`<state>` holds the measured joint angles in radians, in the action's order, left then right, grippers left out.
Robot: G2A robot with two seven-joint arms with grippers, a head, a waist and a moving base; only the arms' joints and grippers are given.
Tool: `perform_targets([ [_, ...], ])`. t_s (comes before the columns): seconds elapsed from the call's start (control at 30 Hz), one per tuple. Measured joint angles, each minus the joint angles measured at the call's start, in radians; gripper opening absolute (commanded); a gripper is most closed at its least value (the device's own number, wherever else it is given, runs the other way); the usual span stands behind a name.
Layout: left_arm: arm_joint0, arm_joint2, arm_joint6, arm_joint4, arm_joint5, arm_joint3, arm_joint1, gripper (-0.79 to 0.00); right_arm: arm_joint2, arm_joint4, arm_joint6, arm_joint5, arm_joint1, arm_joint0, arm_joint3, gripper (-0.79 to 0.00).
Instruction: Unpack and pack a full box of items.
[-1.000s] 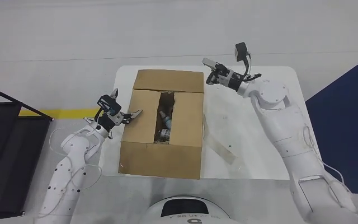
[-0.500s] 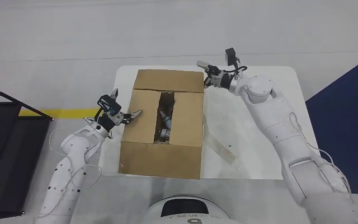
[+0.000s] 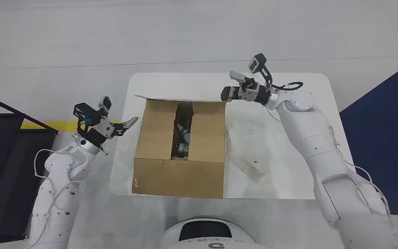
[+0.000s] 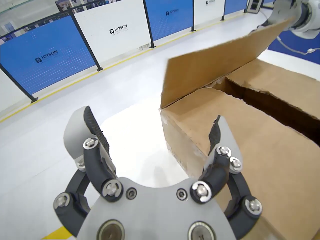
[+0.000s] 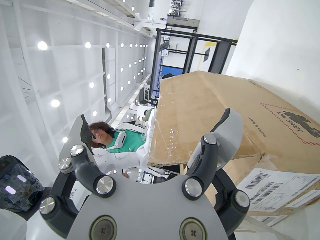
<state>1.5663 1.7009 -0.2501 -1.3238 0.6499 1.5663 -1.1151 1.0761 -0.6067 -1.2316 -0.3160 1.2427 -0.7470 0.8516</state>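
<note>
While the box (image 3: 180, 168) sits mid-table (image 3: 280, 124) with its far flap (image 4: 212, 71) upright and its side flaps ajar, packing looks nearly done. Bottles (image 3: 182, 140) show through the gap. Right pincer (image 3: 224, 94) is spread at the box's far-right corner, left pincer (image 3: 119, 112) spread at the table's left edge, clear of the box. Likely next: fold the far flap down over the side flaps.

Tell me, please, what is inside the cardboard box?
Through the dark gap between the two side flaps, two bottle-like items lie in the cardboard box. The flaps cover the rest of the inside, so what else it holds cannot be seen.
</note>
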Motion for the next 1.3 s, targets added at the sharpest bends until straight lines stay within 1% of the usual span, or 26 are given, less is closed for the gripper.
perform_targets([
  [0.1,0.001,0.033,0.019,0.085,-0.005,-0.006,0.001,0.0,-0.028,0.052,-0.06,-0.006,0.001,0.014,0.004,0.0],
  [0.23,-0.01,0.024,0.073,0.156,-0.023,0.023,-0.002,0.0,-0.062,0.113,-0.114,-0.006,0.004,0.028,0.025,0.0],
  [0.33,-0.013,-0.019,0.112,0.137,-0.035,0.058,-0.004,0.0,-0.069,0.13,-0.123,-0.008,0.004,0.031,0.041,0.0],
  [0.4,-0.018,-0.059,0.138,0.102,-0.05,0.065,-0.007,0.0,-0.064,0.129,-0.124,-0.015,0.002,0.028,0.058,0.0],
  [0.57,-0.067,-0.159,0.204,0.013,-0.144,0.012,-0.017,0.0,-0.04,0.114,-0.15,-0.046,-0.008,0.001,0.113,0.0],
  [0.7,-0.082,-0.199,0.205,0.001,-0.175,-0.001,-0.022,0.0,-0.017,0.129,-0.115,-0.049,-0.018,-0.026,0.169,0.0],
  [0.77,-0.084,-0.201,0.205,-0.001,-0.178,-0.003,-0.021,0.0,-0.013,0.131,-0.105,-0.048,-0.02,-0.032,0.189,0.0],
  [1.03,-0.087,-0.2,0.211,0.014,-0.189,-0.004,-0.021,0.0,-0.014,0.131,-0.106,-0.047,-0.02,-0.031,0.186,0.0],
  [1.1,-0.086,-0.205,0.213,0.016,-0.194,0.002,-0.021,0.0,-0.021,0.133,-0.11,-0.041,-0.019,-0.041,0.203,0.0],
  [1.2,-0.079,-0.212,0.214,0.014,-0.201,0.011,-0.022,0.0,-0.01,0.13,-0.154,-0.02,-0.03,-0.085,0.278,0.0],
  [1.3,-0.072,-0.225,0.212,0.013,-0.205,0.007,-0.023,0.0,0.044,0.118,-0.232,0.011,-0.056,-0.148,0.338,0.0],
])
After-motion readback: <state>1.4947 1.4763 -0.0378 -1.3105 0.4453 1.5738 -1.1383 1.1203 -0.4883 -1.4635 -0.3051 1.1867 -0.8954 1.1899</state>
